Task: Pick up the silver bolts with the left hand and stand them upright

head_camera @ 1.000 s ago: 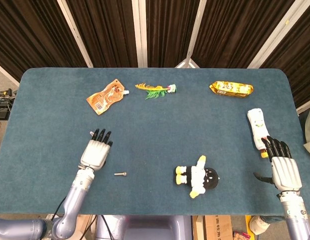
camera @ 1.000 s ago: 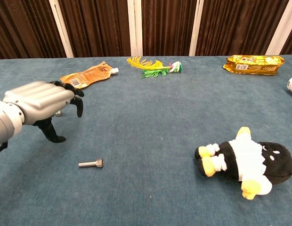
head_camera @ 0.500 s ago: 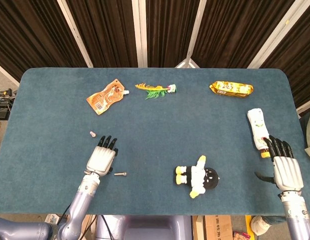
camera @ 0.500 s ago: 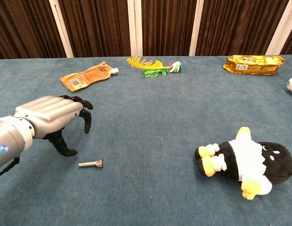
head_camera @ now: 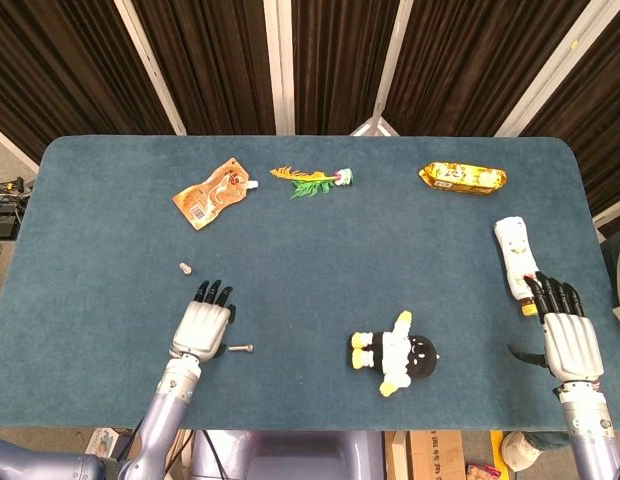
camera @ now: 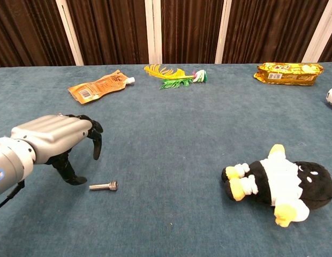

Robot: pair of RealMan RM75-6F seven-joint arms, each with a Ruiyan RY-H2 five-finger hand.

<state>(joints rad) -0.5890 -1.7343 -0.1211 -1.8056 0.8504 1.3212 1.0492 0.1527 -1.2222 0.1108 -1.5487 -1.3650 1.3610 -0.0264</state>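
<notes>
silver bolt [camera: 104, 186] lies flat just right of left hand [camera: 54, 140]; untouched

2 silver bolts [head_camera: 241, 348] [head_camera: 185, 267], 1 orange pouch [head_camera: 212, 193], 1 feather toy [head_camera: 312, 180], 1 snack pack [head_camera: 463, 178], 1 white bottle [head_camera: 515, 256], 1 plush penguin [head_camera: 395, 354]

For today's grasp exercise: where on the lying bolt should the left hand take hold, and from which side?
Pinch the bolt mid-shank, coming from above. It lies flat on the table, head away from the left hand, so a shank grip probably leaves the head free to set down.
</notes>
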